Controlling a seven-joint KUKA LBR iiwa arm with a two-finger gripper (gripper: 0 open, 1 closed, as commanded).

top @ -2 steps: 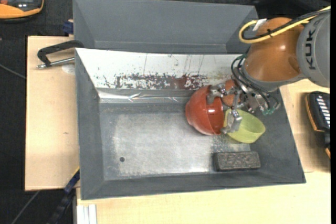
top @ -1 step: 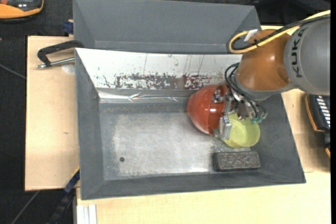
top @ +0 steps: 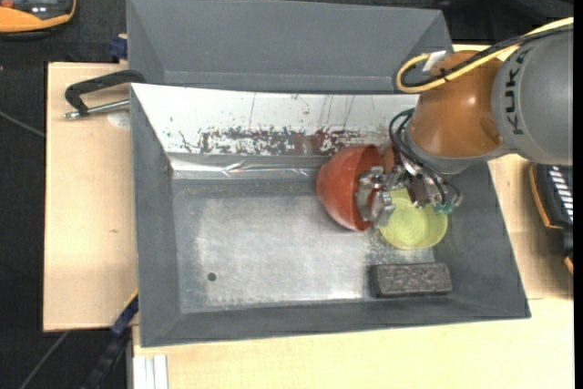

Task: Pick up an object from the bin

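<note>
Red domed object (top: 344, 185), smooth and glossy with a rounded, bowl-like outline, lies up and to the left of the dark grey block (top: 410, 279), close under the bin's back wall. Yellow-green disc (top: 417, 230), translucent, round and plastic in appearance, lies just above the block and apart from it by a narrow strip of floor. The block is rectangular, matt, with a rough, speckled top face, and sits lengthwise near the front wall. The gripper (top: 392, 199) stands above the block and slightly to its left, down over the seam where the red dome and the disc meet. Its bare metal parts overlap the dome's right edge and the disc's upper left rim. Whether it is spread or closed cannot be told, and nothing can be confirmed as held. The arm (top: 537, 105) enters from above and to the right of the block. It has a glossy orange cover (top: 455, 109) at the wrist, and the grey casing behind it carries the lettering "KUKA" (top: 516, 101). The bin (top: 153, 223) is grey sheet metal. Its floor to the left of the block is dull and scuffed, and the wall beyond the block bears a band of reddish-brown flecks (top: 264, 140).
</note>
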